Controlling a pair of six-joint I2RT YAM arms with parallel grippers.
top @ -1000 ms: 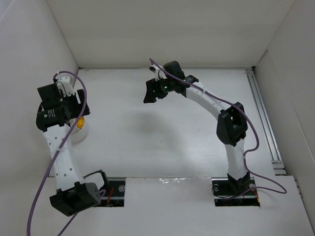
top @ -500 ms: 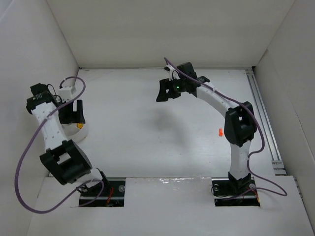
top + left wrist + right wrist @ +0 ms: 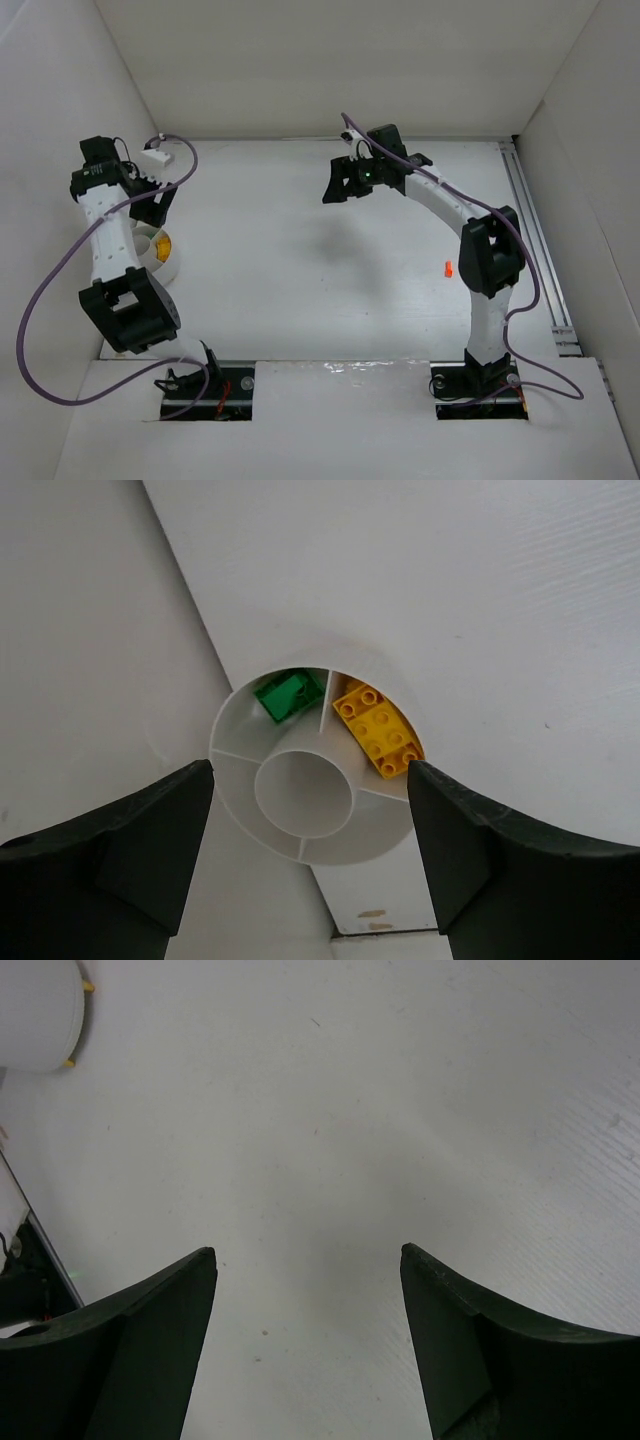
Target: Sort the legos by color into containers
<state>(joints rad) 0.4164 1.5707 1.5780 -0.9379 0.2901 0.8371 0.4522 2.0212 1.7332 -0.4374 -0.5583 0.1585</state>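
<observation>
The left fingers [image 3: 150, 850] hang spread wide above the round white container [image 3: 330, 848], with nothing between them. The container sits on the desk [image 3: 480, 600] close by the left wall [image 3: 80, 630] and is split into wedges around a central ring. 1 green lego [image 3: 285, 695] lies in 1 wedge and 1 yellow lego [image 3: 378, 730] in the next. The right fingers [image 3: 130, 1340] are also apart, over bare desk. 1 orange lego [image 3: 449, 269] lies on the desk beside the right arm [image 3: 485, 260], well apart from the container.
</observation>
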